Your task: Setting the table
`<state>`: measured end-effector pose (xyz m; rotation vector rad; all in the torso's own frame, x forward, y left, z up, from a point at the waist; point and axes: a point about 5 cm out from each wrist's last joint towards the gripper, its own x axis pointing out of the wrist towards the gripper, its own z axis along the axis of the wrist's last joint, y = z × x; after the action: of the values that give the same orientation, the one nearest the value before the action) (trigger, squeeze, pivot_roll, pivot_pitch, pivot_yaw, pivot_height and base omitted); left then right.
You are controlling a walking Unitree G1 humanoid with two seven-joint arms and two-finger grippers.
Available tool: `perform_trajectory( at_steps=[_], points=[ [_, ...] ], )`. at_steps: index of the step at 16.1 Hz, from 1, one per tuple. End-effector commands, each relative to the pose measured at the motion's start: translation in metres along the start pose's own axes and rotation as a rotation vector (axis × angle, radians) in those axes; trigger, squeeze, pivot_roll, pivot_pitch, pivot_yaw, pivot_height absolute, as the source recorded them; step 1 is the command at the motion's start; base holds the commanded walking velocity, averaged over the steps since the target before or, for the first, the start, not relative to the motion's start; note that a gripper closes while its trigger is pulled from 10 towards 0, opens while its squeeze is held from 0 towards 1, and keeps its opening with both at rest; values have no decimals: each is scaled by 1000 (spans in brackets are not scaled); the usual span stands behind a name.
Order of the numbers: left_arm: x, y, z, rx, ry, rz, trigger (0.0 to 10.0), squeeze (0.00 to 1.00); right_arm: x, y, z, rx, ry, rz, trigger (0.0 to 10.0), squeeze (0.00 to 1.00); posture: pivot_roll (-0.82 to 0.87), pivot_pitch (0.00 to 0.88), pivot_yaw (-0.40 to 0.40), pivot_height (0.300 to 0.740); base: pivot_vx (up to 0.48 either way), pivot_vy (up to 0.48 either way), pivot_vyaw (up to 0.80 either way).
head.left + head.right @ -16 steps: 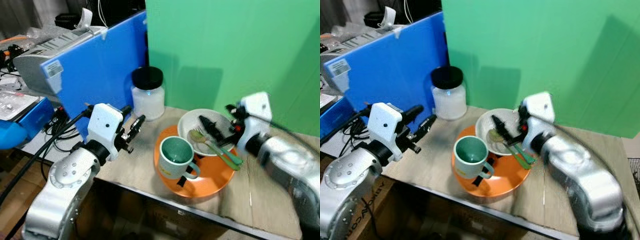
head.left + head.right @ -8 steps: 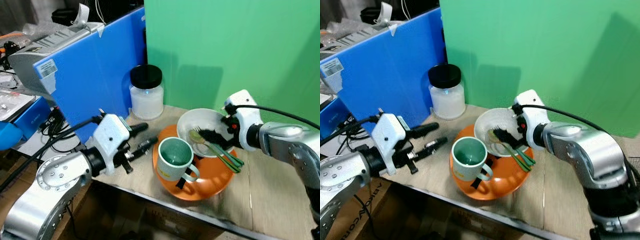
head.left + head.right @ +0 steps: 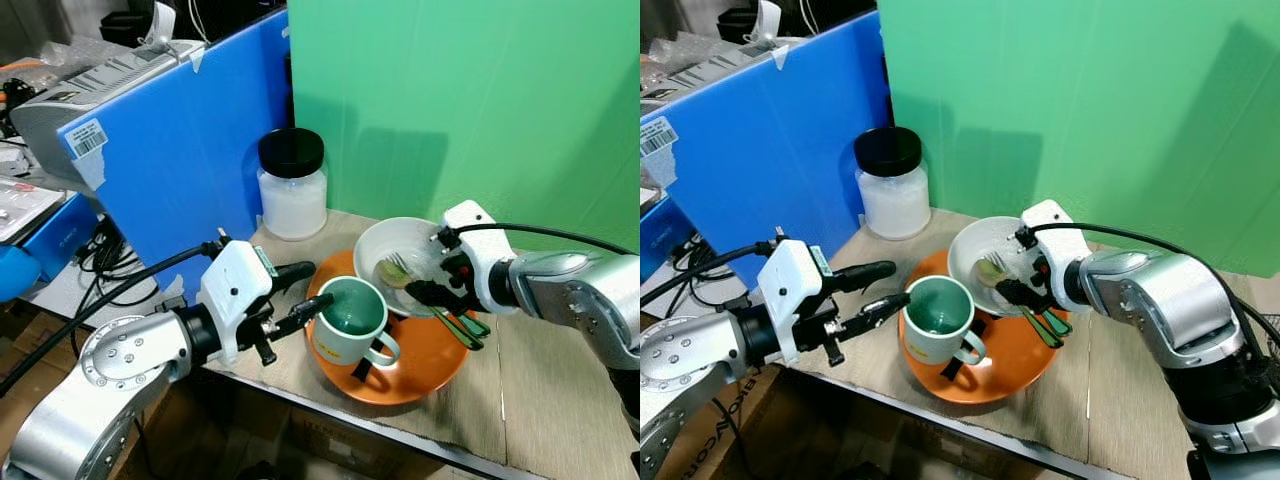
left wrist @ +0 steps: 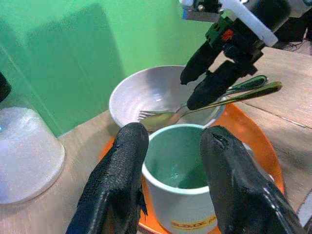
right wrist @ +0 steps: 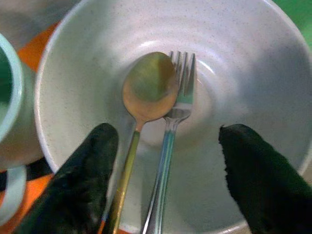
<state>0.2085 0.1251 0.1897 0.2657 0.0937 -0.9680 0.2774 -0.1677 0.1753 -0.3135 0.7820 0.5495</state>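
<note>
An orange plate point(image 3: 430, 368) lies on the wooden table point(image 3: 545, 395). It carries a pale green mug point(image 3: 347, 318) and a white bowl point(image 3: 385, 240). A gold spoon point(image 5: 147, 87) and a silver fork point(image 5: 181, 73) rest in the bowl, their green handles sticking out over its rim. My left gripper point(image 3: 308, 290) is open just left of the mug, and the wrist view shows its fingers point(image 4: 127, 161) flanking the mug point(image 4: 180, 195). My right gripper point(image 5: 166, 134) is open over the bowl's near rim, one finger on each side of the cutlery handles.
A glass jar point(image 3: 292, 185) with a black lid stands behind the plate, against a blue board point(image 3: 180, 150) and a green backdrop point(image 3: 470, 100). A printer point(image 3: 70, 100) and cables sit to the left. The table's front edge runs just below the plate.
My left gripper has moved right, up to the mug. My right gripper has come down from above the bowl to the cutlery handles.
</note>
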Motion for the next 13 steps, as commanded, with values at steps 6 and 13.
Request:
perform_trajectory(
  at_steps=[6, 13],
  points=[
    [0, -5, -1, -1, 7, -18, 10000, 0, 10, 0, -1, -70, 45, -56, 1255, 0, 89, 0, 5, 740, 0, 0, 0],
    [0, -6, -1, -1, 6, -19, 10000, 0, 11, 1, 2, -91, 42, -46, 0, 0, 89, 0, 2, 740, 0, 0, 0]
  ],
)
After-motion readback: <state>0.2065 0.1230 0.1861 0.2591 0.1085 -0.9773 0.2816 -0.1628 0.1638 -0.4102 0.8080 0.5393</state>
